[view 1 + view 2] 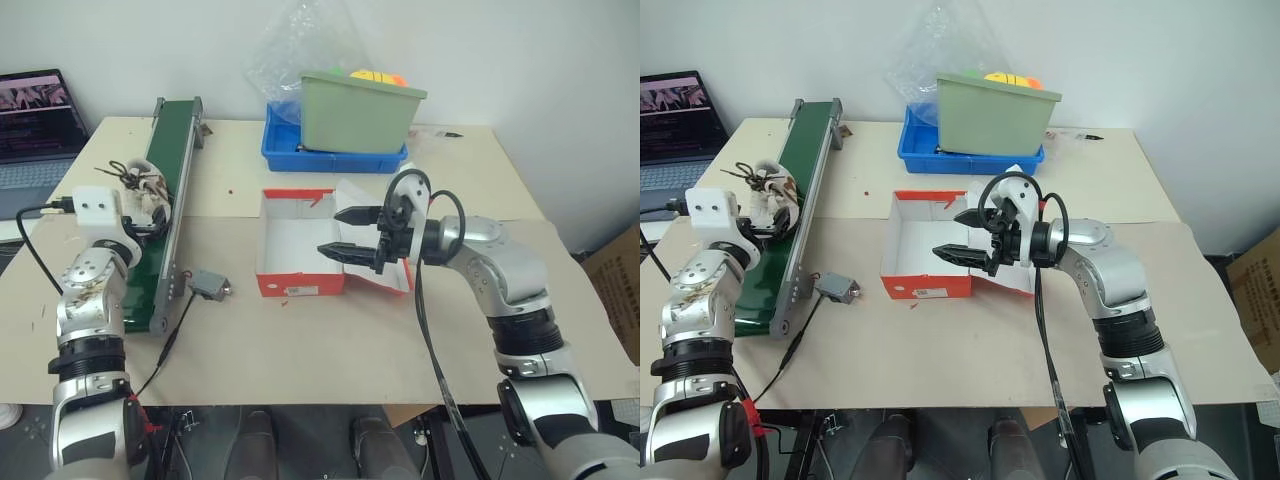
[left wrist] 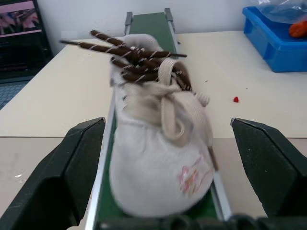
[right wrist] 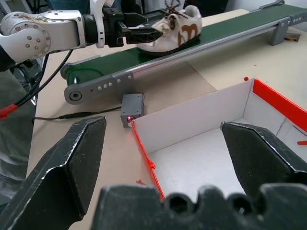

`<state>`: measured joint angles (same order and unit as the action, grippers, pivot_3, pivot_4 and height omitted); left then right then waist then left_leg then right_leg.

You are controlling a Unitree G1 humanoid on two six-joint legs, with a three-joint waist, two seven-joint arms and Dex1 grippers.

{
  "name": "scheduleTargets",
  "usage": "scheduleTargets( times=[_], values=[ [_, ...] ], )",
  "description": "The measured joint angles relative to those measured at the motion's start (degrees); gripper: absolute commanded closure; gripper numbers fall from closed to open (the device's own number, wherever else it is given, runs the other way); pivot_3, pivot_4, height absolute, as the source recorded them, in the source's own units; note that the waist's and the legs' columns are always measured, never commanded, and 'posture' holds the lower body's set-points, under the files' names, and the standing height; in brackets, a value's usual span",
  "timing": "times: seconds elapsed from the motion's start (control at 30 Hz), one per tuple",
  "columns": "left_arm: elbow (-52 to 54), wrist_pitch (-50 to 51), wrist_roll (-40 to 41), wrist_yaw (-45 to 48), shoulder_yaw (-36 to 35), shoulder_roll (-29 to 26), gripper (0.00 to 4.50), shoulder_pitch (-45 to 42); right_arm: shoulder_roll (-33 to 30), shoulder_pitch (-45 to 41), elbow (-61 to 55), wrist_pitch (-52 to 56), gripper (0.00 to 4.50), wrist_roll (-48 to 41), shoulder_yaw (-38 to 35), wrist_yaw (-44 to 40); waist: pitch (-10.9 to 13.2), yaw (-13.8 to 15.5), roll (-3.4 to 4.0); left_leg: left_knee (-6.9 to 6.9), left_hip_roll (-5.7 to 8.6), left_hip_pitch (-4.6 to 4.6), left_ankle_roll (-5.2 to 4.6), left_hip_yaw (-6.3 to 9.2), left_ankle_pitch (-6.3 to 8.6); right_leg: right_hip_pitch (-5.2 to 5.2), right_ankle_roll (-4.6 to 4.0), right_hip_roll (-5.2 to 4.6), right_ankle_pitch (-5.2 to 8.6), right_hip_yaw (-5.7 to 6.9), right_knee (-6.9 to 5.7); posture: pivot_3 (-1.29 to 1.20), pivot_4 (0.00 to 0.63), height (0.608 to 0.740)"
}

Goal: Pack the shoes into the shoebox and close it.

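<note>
One cream shoe [image 2: 158, 143] with dark laces and brown patches lies on the green conveyor belt [image 1: 172, 190], toe toward my left gripper [image 2: 168, 124]. That gripper is open, its fingers on either side of the shoe's toe end [image 3: 172, 31]; I cannot tell if they touch it. The red-orange shoebox [image 1: 300, 284] stands open at the table's middle, its white inside empty and its lid [image 1: 395, 275] folded out to the right. My right gripper [image 1: 332, 232] hovers open over the box's right part, pointing left, with nothing between its fingers.
A small grey sensor box [image 1: 210, 285] with a cable lies between belt and shoebox. At the back stand a blue tray [image 1: 335, 156], a green bin [image 1: 360, 110] and a clear plastic bag. A laptop [image 1: 35, 125] sits at far left.
</note>
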<state>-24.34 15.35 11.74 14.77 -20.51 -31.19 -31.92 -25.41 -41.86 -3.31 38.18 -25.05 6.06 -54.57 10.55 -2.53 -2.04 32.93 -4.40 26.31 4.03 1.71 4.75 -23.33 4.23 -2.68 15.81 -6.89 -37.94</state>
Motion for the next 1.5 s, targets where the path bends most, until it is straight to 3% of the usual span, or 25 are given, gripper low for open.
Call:
scheduleTargets(
  times=[0.03,0.1,0.3,0.47,0.63,0.8,0.87,1.0,1.17,1.5],
  values=[
    [-0.6,0.1,0.1,-0.4,-0.1,0.3,0.41,0.0,-0.1,0.0,-0.5,0.4,0.00,0.0,0.0,0.3,0.0,0.0,0.00,0.00,0.00,0.00,0.00,0.00,0.00,0.00,0.00,0.01,0.00,0.00,0.00,0.00,0.150,0.740],
    [-1.4,1.1,0.7,-1.3,-0.9,0.3,0.72,-0.1,-0.1,0.0,-1.1,1.0,0.00,-0.2,0.0,1.0,0.0,0.0,0.00,0.00,0.00,0.00,0.00,0.00,0.00,0.00,0.00,0.00,0.00,0.00,-0.02,0.00,0.150,0.740],
    [-1.9,3.5,2.0,-2.3,-2.3,0.3,2.91,0.4,-1.1,-0.1,-1.5,1.4,0.00,-0.5,-0.1,2.4,0.0,0.4,0.01,0.02,0.00,-0.14,0.03,0.01,-0.02,0.09,0.00,0.00,0.00,0.02,-0.08,0.00,0.150,0.740],
    [-0.8,4.3,3.4,-2.9,-3.3,1.3,4.39,0.8,-1.9,-0.2,-1.5,1.5,0.00,-0.5,-0.1,3.2,0.0,0.5,0.01,0.02,0.00,-0.15,0.07,0.01,-0.05,0.09,0.01,0.00,-0.01,0.02,-0.10,0.00,0.150,0.740],
    [4.0,4.2,4.3,-2.6,-2.9,3.6,4.39,2.2,-2.0,-0.2,-1.5,1.4,0.00,-0.5,-0.1,3.7,0.0,1.1,-0.01,0.02,0.00,-0.04,0.07,0.01,-0.06,0.06,-0.02,0.00,-0.03,0.03,-0.03,0.00,0.150,0.740],
    [22.0,4.0,8.6,1.0,1.4,7.2,4.39,1.4,0.5,-1.8,3.0,3.0,0.00,-2.0,-3.7,7.0,-0.1,1.6,-0.13,0.02,0.00,0.11,0.07,0.02,-0.06,-0.02,-0.05,-0.01,-0.05,0.03,0.06,0.00,0.150,0.740],
    [28.2,4.9,10.3,1.9,3.5,8.4,4.39,0.4,2.4,-3.6,5.9,4.9,0.00,-4.0,-7.0,9.4,-0.1,1.6,-0.13,0.02,0.00,0.10,0.06,0.02,-0.06,0.00,-0.05,-0.01,-0.05,0.02,0.05,0.00,0.150,0.740],
    [41.0,9.9,14.0,3.6,12.4,12.4,4.39,0.0,8.8,-13.4,19.1,13.7,0.00,-13.1,-22.1,22.7,-0.1,1.4,-0.12,0.04,0.00,0.04,0.05,0.03,-0.06,0.05,-0.05,0.00,-0.06,0.01,-0.01,0.00,0.150,0.740],
    [45.0,13.6,15.4,3.9,17.5,14.2,4.39,0.5,10.9,-16.8,24.7,20.8,0.00,-20.7,-33.1,33.6,-0.1,0.6,-0.11,0.02,0.00,0.04,-0.02,0.02,-0.03,0.04,-0.05,0.00,-0.05,-0.02,0.02,0.00,0.150,0.740],
    [44.3,13.7,15.4,4.7,18.2,15.4,4.39,-0.6,12.7,-13.8,18.2,27.7,0.00,-25.7,-32.5,37.0,0.0,-0.1,-0.10,0.03,0.01,0.05,-0.03,0.03,-0.02,0.03,-0.04,0.01,-0.04,-0.02,0.02,0.00,0.150,0.740]
  ],
)
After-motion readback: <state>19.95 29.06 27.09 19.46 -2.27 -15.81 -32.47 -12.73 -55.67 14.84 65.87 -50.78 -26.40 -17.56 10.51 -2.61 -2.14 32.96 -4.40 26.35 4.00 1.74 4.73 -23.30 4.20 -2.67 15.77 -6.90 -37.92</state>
